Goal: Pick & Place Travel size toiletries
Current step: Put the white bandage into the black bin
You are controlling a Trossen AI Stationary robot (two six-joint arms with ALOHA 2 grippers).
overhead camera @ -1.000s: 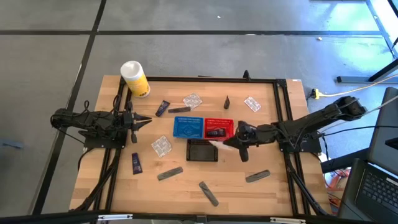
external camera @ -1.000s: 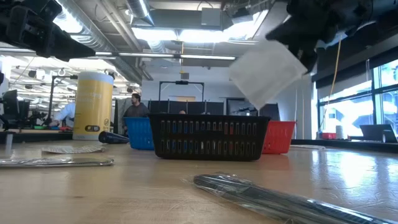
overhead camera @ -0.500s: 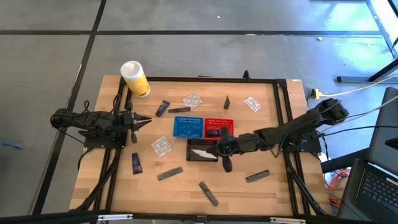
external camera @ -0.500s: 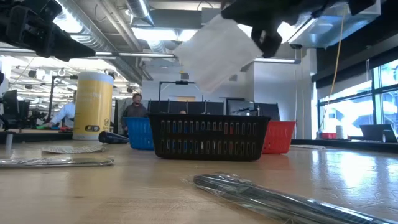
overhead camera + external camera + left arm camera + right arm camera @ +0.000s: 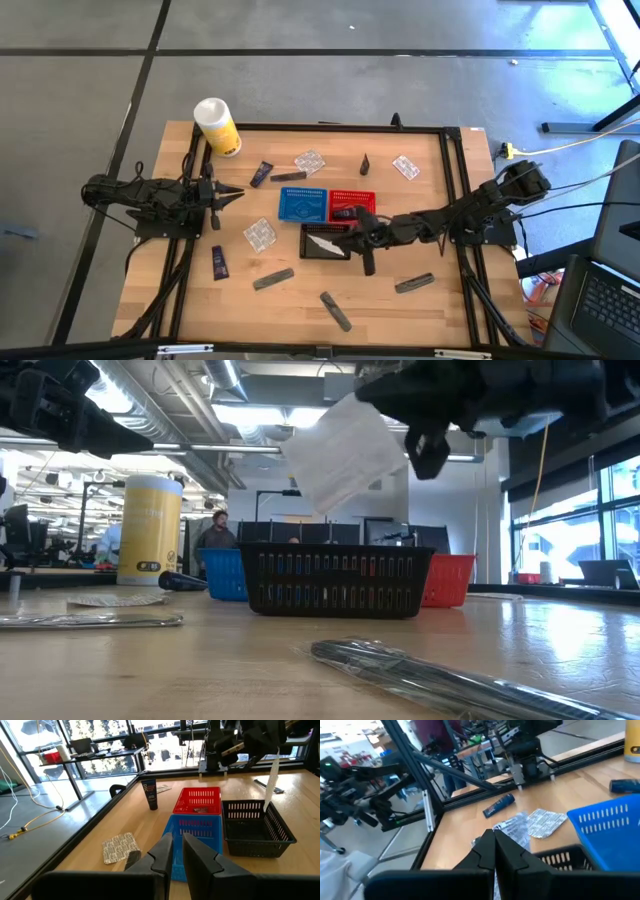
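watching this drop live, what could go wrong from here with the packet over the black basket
The right gripper is shut on the white packet, pinching only one edge, so the packet hangs tilted above the black basket; on release it may flutter sideways and land outside.

The packet looks broad next to the basket opening, so it could catch on the rim and stay propped there.

The red basket stands close beside; lowering carelessly might nudge it.

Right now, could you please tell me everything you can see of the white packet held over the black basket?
The flat white packet looks like a thin, pale, roughly square sachet. It hangs tilted in the air, pinched at one edge by the right pincer, which is shut on it. It sits directly above the black mesh basket, clear of the rim and touching nothing else.
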